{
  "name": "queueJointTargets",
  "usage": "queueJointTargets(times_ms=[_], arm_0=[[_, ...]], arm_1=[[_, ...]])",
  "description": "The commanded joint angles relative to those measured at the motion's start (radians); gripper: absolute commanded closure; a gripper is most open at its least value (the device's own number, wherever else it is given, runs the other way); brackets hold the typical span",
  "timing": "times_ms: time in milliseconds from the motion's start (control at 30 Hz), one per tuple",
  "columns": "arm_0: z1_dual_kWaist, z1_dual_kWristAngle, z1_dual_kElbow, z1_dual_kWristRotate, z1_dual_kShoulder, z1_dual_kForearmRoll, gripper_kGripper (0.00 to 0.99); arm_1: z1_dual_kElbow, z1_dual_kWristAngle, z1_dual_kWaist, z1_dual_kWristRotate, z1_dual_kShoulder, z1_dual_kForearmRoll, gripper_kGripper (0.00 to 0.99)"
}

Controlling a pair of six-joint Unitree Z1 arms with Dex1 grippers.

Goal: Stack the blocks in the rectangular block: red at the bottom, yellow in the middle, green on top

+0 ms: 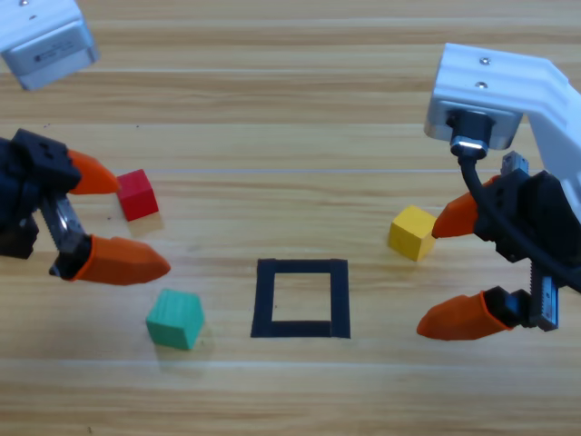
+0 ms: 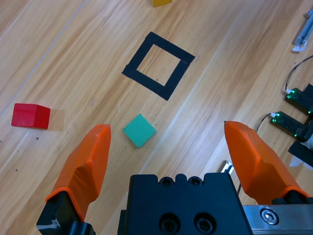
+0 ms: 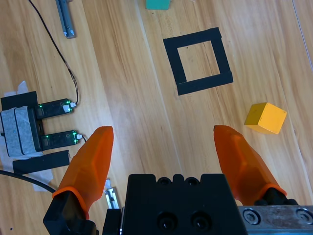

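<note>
I see nothing stacked yet: the tape square [image 1: 300, 298] lies hollow mid-desk, red cube [image 1: 137, 194] and green cube [image 1: 174, 318] toward the left edge, yellow cube [image 1: 412, 232] right. My left gripper [image 1: 113, 218] and right gripper [image 1: 449, 272] gape wide, empty. Open desk surrounds the square.

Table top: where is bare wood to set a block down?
Inside the black tape square is bare. So is the stretch between red cube and yellow cube. Crowded: left gripper by red and green cube; right gripper by yellow.
</note>
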Motion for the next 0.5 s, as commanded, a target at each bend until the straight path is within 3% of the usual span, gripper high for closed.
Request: queueJointTargets(times_ms=[33, 333, 500], arm_0=[[-0.016, 0.010, -0.007, -0.018, 0.025, 0.011, 0.000], [-0.016, 0.011, -0.007, -0.018, 0.033, 0.011, 0.000], [-0.013, 0.082, -0.087, -0.186, 0.148, 0.000, 0.001]], arm_1=[[0.028, -0.003, 0.023, 0.003, -0.028, -0.015, 0.085], [0.036, -0.014, 0.023, 0.031, -0.028, -0.014, 0.085], [0.030, -0.221, 0.006, 0.134, 0.009, -0.014, 0.085]])
